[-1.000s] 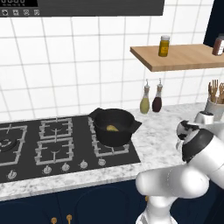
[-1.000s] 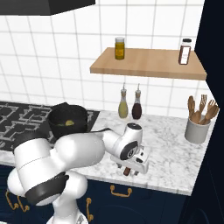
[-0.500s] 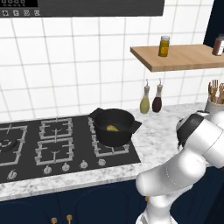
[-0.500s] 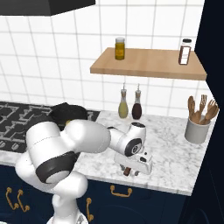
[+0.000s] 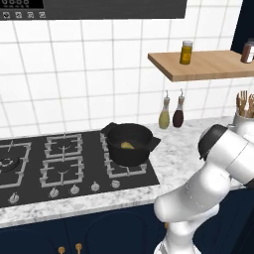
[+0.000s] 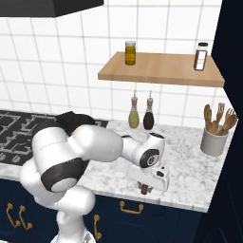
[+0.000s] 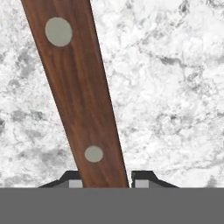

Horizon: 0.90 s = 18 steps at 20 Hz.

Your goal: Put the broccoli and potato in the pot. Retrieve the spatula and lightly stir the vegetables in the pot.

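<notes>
Flat on the marble counter (image 7: 175,87) lies the spatula, its brown wooden handle (image 7: 78,87) set with two grey rivets. My gripper (image 7: 105,181) points straight down at the handle and is shut on it, one fingertip (image 7: 142,178) pressed to each side. From the right base view the gripper (image 6: 144,187) is low at the counter's front edge, with a dark end of the handle (image 6: 144,191) under it. The black pot (image 5: 130,144) sits on the stove's right burner with the yellowish potato (image 5: 127,145) inside. The broccoli is hidden.
A grey utensil cup (image 6: 212,141) of wooden tools stands at the counter's far right. Two bottles (image 6: 134,116) stand by the tiled wall under a wooden shelf (image 6: 161,71) that carries jars. The stove (image 5: 59,166) fills the left of the counter.
The fingers have closed from wide open onto the spatula handle. The hand has sunk a little toward the counter, and the arm's elbow has swung right.
</notes>
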{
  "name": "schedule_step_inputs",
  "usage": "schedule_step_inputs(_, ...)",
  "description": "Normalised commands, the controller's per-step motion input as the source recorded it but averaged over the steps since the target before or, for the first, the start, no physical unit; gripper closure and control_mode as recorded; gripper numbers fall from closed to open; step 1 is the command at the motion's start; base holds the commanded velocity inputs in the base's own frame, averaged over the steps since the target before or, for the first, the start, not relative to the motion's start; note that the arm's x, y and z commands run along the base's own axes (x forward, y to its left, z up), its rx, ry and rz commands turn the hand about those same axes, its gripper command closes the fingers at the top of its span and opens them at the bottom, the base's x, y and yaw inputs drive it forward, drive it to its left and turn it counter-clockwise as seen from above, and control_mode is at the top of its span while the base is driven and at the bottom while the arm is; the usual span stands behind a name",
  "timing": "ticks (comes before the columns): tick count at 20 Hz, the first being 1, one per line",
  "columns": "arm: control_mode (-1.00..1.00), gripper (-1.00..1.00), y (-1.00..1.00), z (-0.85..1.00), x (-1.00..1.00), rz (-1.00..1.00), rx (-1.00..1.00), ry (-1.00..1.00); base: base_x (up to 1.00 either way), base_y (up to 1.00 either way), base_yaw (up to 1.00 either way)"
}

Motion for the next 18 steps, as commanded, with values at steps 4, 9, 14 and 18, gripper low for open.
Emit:
schedule_step_inputs(4, -1.0, 1.0, 0.02, 0.26, -0.46, 0.0, 0.0, -0.03, 0.0, 0.0, 0.0)
schedule_step_inputs(9, -1.0, 1.0, 0.33, 1.0, -0.2, 0.0, 0.1, -0.08, 0.0, 0.0, 0.0)
schedule_step_inputs(14, -1.0, 1.0, 0.71, 1.0, -0.01, 0.0, 0.25, 0.0, 0.0, 0.0, 0.0)
schedule_step_inputs(18, -1.0, 1.0, 0.61, 1.0, 0.0, 0.0, 0.43, 0.1, 0.0, 0.0, 0.0)
